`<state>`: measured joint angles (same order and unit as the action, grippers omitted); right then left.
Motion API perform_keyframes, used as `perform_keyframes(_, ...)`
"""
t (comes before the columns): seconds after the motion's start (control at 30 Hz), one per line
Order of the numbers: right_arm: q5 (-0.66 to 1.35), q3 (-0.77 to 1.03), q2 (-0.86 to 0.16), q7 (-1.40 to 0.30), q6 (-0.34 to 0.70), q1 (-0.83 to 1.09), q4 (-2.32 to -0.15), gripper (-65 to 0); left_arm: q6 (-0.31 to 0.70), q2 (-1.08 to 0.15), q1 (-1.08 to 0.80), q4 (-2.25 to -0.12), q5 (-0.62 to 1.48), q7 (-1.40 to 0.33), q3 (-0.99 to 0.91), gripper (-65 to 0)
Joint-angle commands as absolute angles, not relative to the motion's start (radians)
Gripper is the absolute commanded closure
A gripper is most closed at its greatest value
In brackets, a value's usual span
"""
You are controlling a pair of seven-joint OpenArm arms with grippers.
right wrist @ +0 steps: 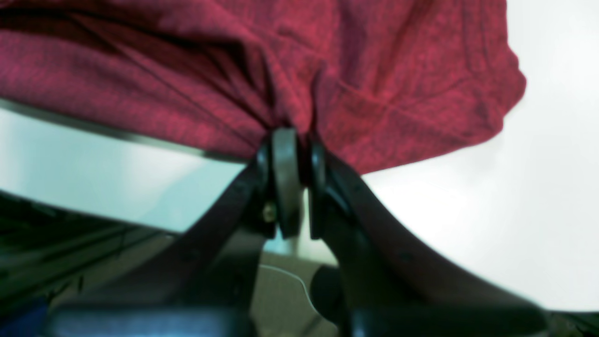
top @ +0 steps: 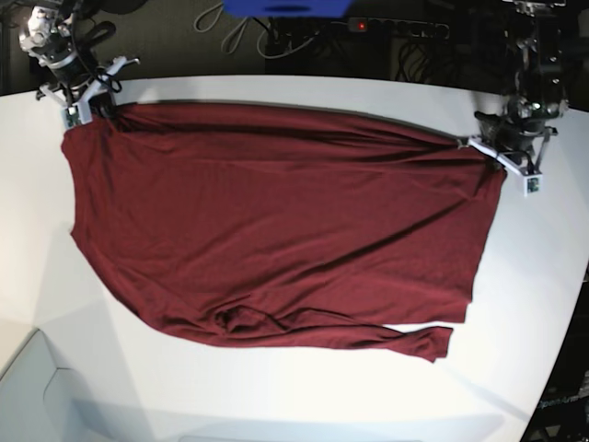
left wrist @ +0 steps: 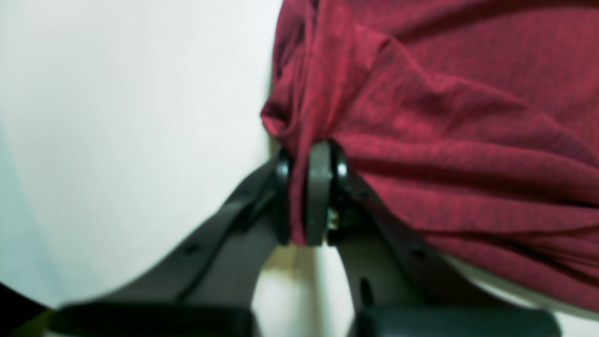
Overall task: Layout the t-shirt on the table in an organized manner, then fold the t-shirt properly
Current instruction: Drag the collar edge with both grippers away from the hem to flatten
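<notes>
The plain dark red, wrinkly cloth t-shirt is lying spread across the large smooth white bench, covering most of its middle. Its far edge is running taut and nearly straight between two pinched corners, with long creases fanning from each. The near edge is lying loose, with a crumpled fold and a narrow tail of cloth trailing towards the base view's lower right.

At the far corner on the base view's right, the left arm's black fingers are clenching a bunched ridge of the red fabric; in the left wrist view the cloth is running down between the two pads, which are pressing together on it, and the rest of the shirt is draping away over the white surface.

At the far corner on the base view's left, the right arm's black fingers are likewise gripping a gathered pleat of the shirt, with folds radiating from the pinch.

Beyond the bench's curved far edge, dark cables are lying on the floor.
</notes>
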<state>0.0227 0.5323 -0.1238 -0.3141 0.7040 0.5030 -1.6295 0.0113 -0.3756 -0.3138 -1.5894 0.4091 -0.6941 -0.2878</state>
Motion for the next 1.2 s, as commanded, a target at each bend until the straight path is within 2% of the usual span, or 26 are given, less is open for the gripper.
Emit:
perform_keyframes(0.0,-0.001,0.559,-0.136,-0.340,0.698,0.516,-1.636,0.0,0.007,-0.403,-0.317,-1.621,0.403,-0.670,-0.297,0.0)
perform_keyframes(0.53,-0.001,0.602,-0.108,-0.341,0.698,0.547,-1.636,0.0,0.007,-0.404,-0.449,-1.722,0.403,-0.671,-0.297,0.0)
perform_keyframes(0.93,-0.001,0.595,-0.077,-0.348,0.698,0.547,-1.704,0.0,0.007,-0.406,-0.440,-1.716,0.401,-0.671,-0.297,0.0)
perform_keyframes(1.0,-0.001,0.596,-0.077,-0.348,0.698,0.547,-1.719,-2.5,0.007,-0.406,-0.440,-1.716,0.401,-0.671,-0.297,-0.1)
perform_keyframes(1.1,-0.001,0.604,-0.071,-0.348,0.698,0.547,-1.744,-11.0,0.007,-0.421,-0.440,-1.716,0.401,-0.671,-0.297,-0.2)
perform_keyframes(1.17,-0.001,0.605,-0.065,-0.348,0.698,0.547,-1.753,-15.2,0.007,-0.421,-0.440,-1.716,0.401,-0.671,-0.297,-2.8)
